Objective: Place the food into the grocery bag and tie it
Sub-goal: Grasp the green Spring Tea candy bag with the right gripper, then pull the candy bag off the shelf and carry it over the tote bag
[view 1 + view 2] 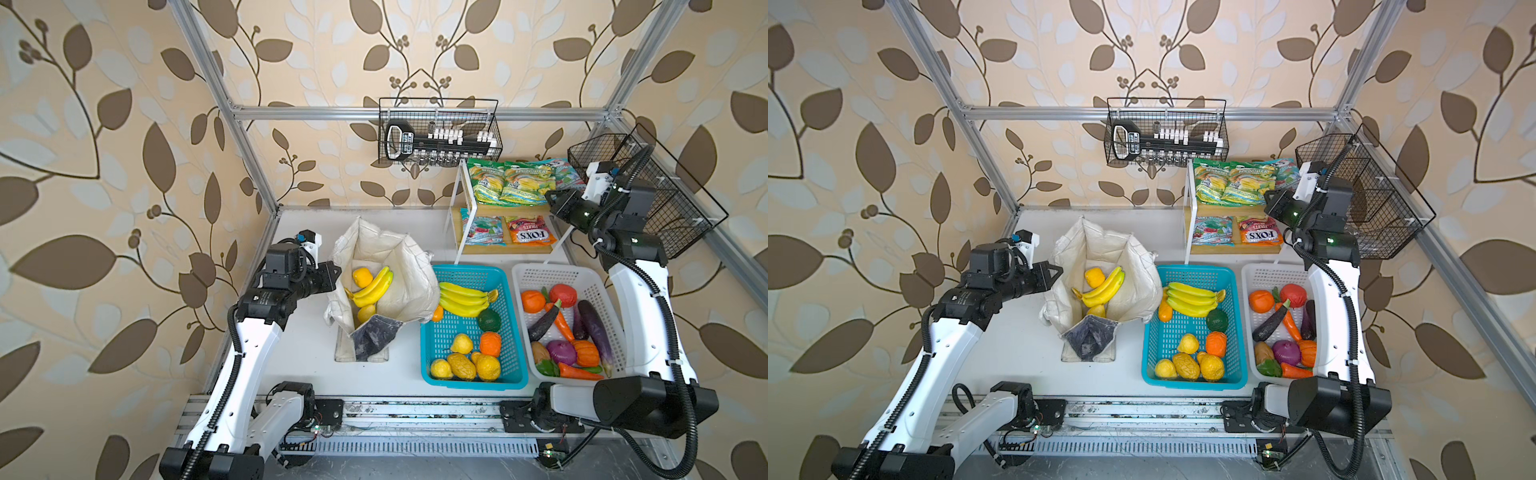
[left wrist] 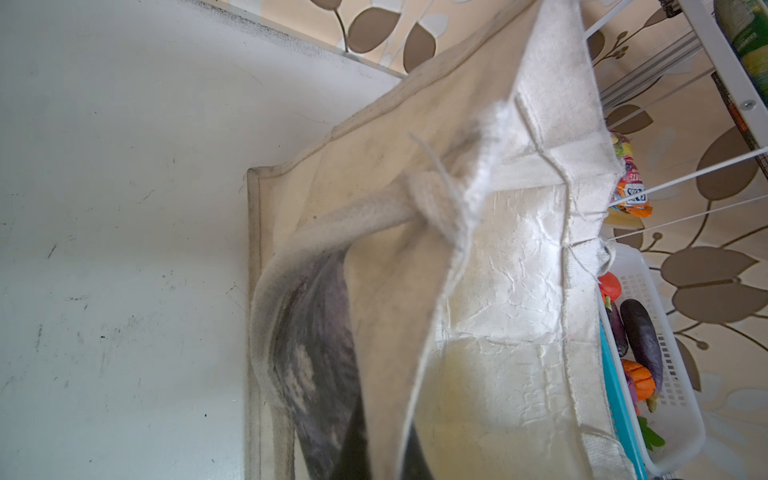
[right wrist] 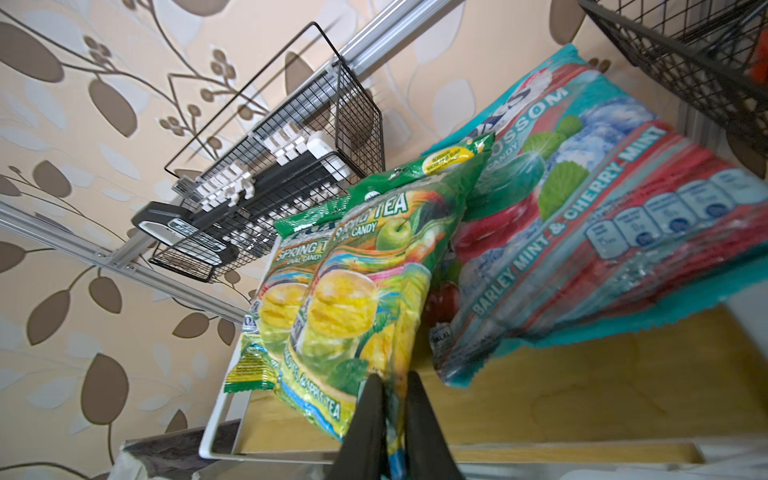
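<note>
Leaf-patterned wallpaper (image 1: 124,166) wraps round the cell, and the white tabletop (image 1: 299,357) carries most of what I am working with. My left gripper (image 1: 334,277) is clenched on the rim of the grocery bag (image 1: 399,266), and the left wrist view shows cloth pinched between its jaws. The bag stands open just past that gripper, with a banana bunch (image 1: 374,286) and a yellow fruit (image 1: 362,276) lying inside.

My right gripper (image 3: 392,419) is up at the wooden shelf (image 3: 540,395) of the rack, its jaws closed on the nearest edge of a green snack packet (image 3: 361,291). A second green packet (image 3: 266,291) leans just behind the gripped one. A light blue packet (image 3: 582,208) leans close beside it on the other side. Lower than that gripper, the blue basket (image 1: 469,270) and the white basket (image 1: 552,270) sit side by side on the tabletop, both holding toy produce. The blue basket is the one nearer the bag.
</note>
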You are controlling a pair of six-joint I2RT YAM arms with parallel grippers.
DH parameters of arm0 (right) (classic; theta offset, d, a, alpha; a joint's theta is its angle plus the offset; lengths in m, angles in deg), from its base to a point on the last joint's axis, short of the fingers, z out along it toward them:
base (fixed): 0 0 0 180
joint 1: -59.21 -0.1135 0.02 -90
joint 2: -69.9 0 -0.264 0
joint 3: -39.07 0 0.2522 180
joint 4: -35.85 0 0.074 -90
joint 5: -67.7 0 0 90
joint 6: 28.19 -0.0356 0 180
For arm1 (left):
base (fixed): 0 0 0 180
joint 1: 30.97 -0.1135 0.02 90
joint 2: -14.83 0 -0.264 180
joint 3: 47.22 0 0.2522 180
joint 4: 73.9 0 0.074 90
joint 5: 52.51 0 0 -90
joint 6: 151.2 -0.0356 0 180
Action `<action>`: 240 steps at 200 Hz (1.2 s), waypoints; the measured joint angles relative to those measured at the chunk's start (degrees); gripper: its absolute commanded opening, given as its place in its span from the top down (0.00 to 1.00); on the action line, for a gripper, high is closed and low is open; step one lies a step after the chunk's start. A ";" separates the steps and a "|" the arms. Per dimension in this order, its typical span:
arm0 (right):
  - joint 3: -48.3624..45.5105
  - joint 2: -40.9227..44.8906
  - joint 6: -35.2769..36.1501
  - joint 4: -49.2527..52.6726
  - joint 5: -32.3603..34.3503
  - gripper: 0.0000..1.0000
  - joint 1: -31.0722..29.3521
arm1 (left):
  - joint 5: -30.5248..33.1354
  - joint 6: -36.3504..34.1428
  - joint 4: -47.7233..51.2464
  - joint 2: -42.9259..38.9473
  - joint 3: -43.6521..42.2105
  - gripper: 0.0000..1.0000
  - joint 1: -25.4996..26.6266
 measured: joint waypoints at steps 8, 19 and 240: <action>0.70 -0.13 -0.31 -0.28 -0.50 0.94 -0.15 | 0.00 0.02 0.00 -0.02 0.00 1.00 0.00; 2.12 -0.50 -0.76 -0.52 -1.16 0.98 -0.44 | 0.00 0.00 0.00 -0.02 0.00 1.00 0.00; 24.09 -4.07 2.58 1.97 9.01 1.00 -45.62 | 1.31 -0.04 0.09 -0.02 0.00 1.00 0.00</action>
